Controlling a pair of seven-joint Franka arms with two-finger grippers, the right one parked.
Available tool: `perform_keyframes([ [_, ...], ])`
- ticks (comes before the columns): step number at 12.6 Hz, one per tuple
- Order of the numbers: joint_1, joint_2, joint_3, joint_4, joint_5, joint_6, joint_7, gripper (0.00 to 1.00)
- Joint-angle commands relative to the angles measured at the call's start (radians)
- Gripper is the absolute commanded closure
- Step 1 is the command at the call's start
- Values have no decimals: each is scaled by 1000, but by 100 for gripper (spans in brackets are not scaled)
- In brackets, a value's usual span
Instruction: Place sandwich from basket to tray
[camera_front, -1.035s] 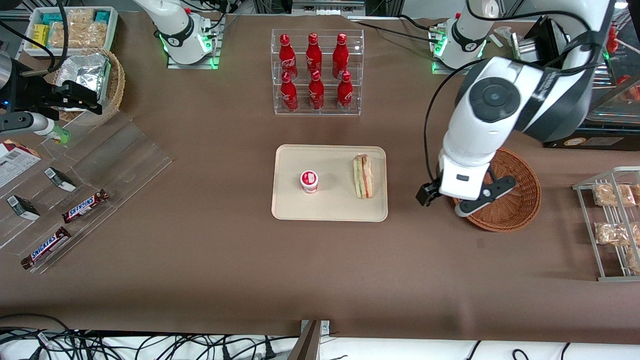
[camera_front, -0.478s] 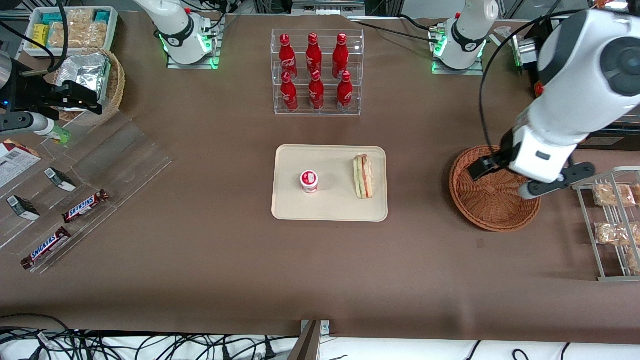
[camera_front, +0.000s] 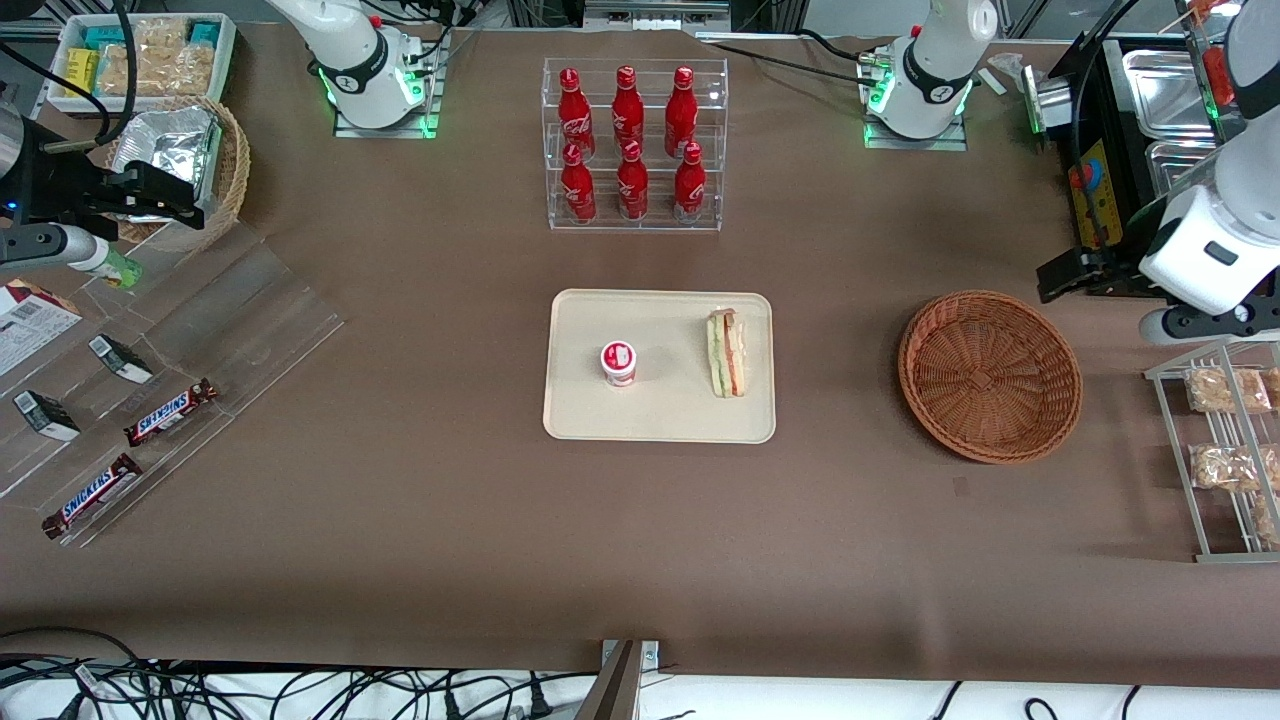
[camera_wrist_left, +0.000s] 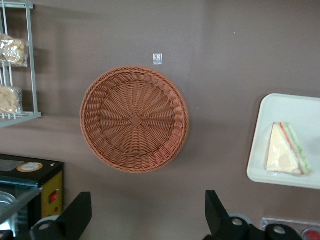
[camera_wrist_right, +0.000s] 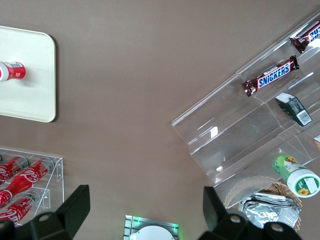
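The sandwich (camera_front: 727, 352) (camera_wrist_left: 287, 156) lies on the cream tray (camera_front: 660, 415) (camera_wrist_left: 290, 107), standing on one edge with its filling layers showing. The reddish-brown basket (camera_front: 990, 375) (camera_wrist_left: 134, 119) sits beside the tray toward the working arm's end, and nothing is in it. My gripper (camera_front: 1200, 322) (camera_wrist_left: 145, 215) hangs high above the table, past the basket's rim at the working arm's end and a little farther from the front camera than the basket. It is open wide with nothing between its fingers.
A small red-lidded cup (camera_front: 619, 362) stands on the tray. A clear rack of red bottles (camera_front: 633, 145) is farther back. A wire rack with snack bags (camera_front: 1225, 440) (camera_wrist_left: 15, 65) and a black appliance (camera_front: 1100, 200) flank the gripper. Acrylic steps with Snickers bars (camera_front: 170, 410) lie toward the parked arm's end.
My gripper has swung away from the tray side of the basket, crossed over it and risen toward the working arm's end. The sandwich has stayed put on the tray.
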Motion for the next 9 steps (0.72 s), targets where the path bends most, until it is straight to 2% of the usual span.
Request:
perform_keyframes([
  [1,-17,-53,68,-48,-43,-3,140,0],
  [3,-19,-73,100,-48,-60,8,239,0],
  [9,-41,-90,100,-38,-63,37,238,0],
])
